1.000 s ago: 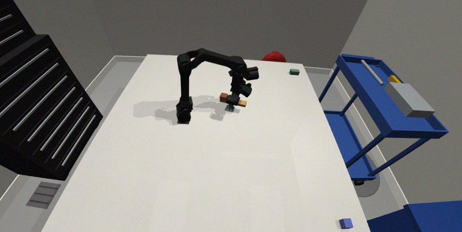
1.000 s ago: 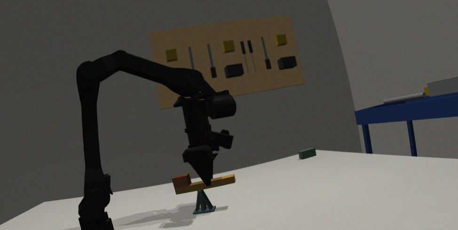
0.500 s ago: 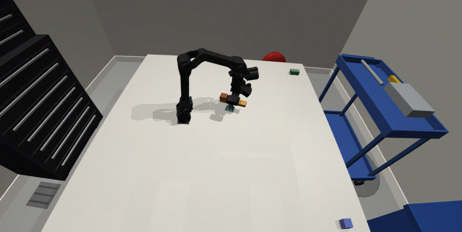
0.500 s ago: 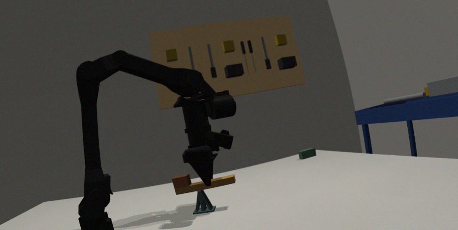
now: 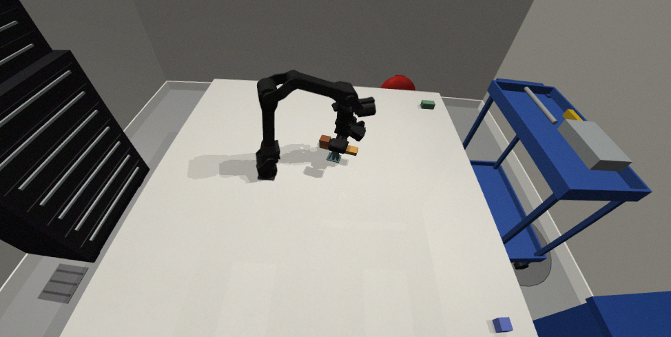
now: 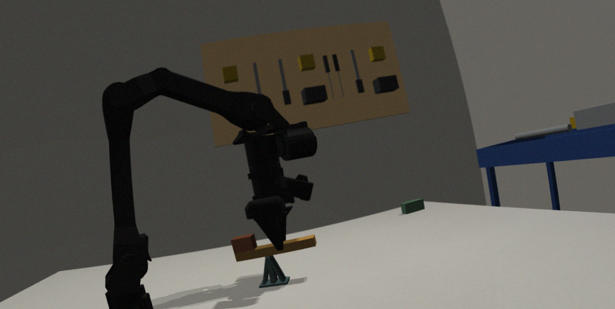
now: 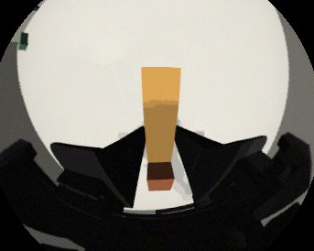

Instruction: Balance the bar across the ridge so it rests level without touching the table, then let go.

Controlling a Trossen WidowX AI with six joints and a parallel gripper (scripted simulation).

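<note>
An orange bar point(image 5: 351, 150) point(image 6: 300, 244) point(image 7: 160, 92) carries a red-brown block point(image 5: 324, 140) point(image 6: 244, 243) point(image 7: 160, 184) on its end nearer the arm's base. My gripper point(image 6: 279, 247) point(image 7: 159, 129) is shut on the bar near its middle, one finger on each long side. The bar is clear of the table at both ends. A dark teal ridge stand point(image 5: 333, 158) point(image 6: 281, 282) is upright under the bar. Its top meets or nearly meets the bar's underside, a little to the block's side of my fingers in the exterior view. Exact contact cannot be told.
A green block point(image 5: 427, 104) point(image 6: 412, 206) point(image 7: 23, 41) lies near the table's far right corner. A blue-violet block point(image 5: 502, 324) is at the near right edge. A blue cart point(image 5: 525, 133) point(image 6: 554, 145) stands beyond the table's right side.
</note>
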